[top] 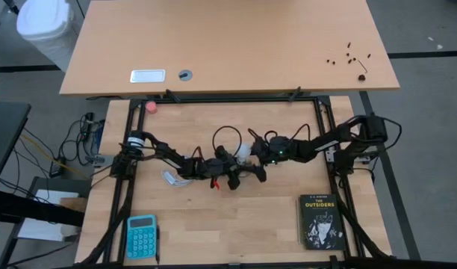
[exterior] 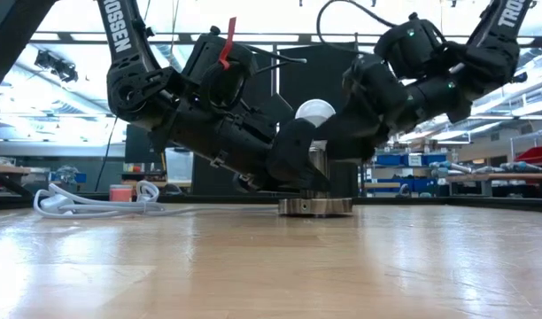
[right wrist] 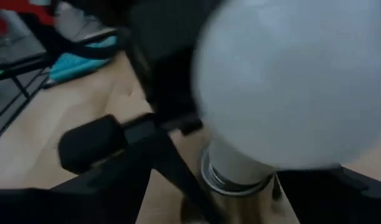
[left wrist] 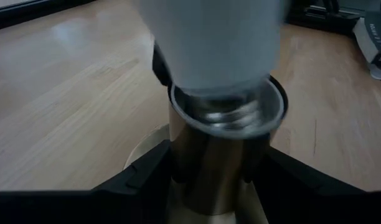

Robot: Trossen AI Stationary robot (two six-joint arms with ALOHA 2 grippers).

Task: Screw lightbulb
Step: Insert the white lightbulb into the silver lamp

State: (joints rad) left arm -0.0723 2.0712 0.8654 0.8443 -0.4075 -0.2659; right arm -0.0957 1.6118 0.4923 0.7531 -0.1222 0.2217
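Lightbulb (exterior: 314,112) upright, threads started in socket (left wrist: 225,140) | left gripper (left wrist: 209,177) clamps socket | my right gripper (right wrist: 265,180) straddles bulb, fingers spread | light, slick, fragile: grip widest globe gently.

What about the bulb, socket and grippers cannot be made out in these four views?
- How far the bulb is threaded: the socket rim hides its base in the left wrist view.
- Right gripper's fingers: the blurred bulb fills the upper right of the right wrist view.
- Bulb and socket from above: the arms cover most of them.
- Small dark items on the far table: too small.
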